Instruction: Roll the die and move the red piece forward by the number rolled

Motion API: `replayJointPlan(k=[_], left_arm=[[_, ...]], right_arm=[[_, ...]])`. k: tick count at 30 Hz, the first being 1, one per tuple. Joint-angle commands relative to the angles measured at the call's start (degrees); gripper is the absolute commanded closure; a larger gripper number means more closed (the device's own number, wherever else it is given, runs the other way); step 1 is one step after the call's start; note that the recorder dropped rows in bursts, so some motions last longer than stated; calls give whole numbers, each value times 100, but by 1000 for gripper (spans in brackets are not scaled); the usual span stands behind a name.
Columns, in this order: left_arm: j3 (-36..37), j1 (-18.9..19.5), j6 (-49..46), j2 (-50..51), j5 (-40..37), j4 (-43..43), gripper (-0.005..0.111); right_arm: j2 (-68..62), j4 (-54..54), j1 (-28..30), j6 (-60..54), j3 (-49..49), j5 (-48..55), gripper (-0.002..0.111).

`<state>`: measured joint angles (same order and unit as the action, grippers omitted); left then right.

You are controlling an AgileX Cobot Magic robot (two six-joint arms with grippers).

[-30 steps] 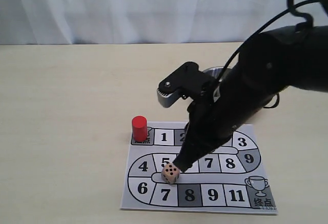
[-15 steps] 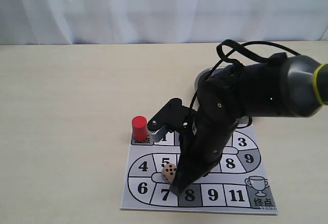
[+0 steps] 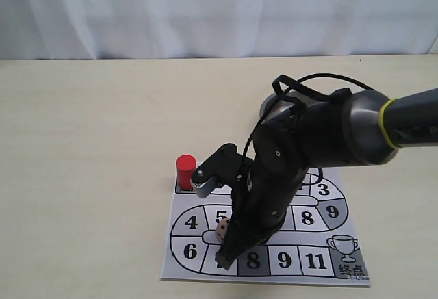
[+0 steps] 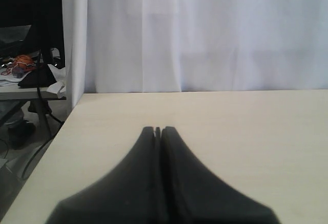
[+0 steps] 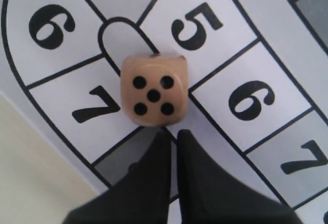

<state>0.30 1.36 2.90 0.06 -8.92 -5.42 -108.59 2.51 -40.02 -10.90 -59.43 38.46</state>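
Observation:
The tan die lies on the paper game board where squares 5, 6 and 7 meet, five black pips facing up. In the exterior view the die peeks out beside the right arm. My right gripper is shut and empty, its tips just short of the die's near edge and low over the board. The red piece stands upright on the start square at the board's far left corner. My left gripper is shut over bare table, away from the board.
A grey round vessel sits behind the right arm, mostly hidden. The finish square with a trophy is at the board's near right corner. The table edge and a white curtain show in the left wrist view.
The right arm has swung down and toward the board's front edge, its tip passing from beside the die to just in front of it. The die has barely shifted.

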Motion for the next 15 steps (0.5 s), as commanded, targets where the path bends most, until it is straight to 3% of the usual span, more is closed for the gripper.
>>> replayJointPlan(k=[1, 15], left_arm=[[-30, -1, 12, -6, 77, 5, 107], [-30, -1, 12, -6, 66, 5, 107]], right_arm=[[-54, 0, -7, 17, 18, -29, 104], [-54, 0, -7, 17, 18, 106, 104]])
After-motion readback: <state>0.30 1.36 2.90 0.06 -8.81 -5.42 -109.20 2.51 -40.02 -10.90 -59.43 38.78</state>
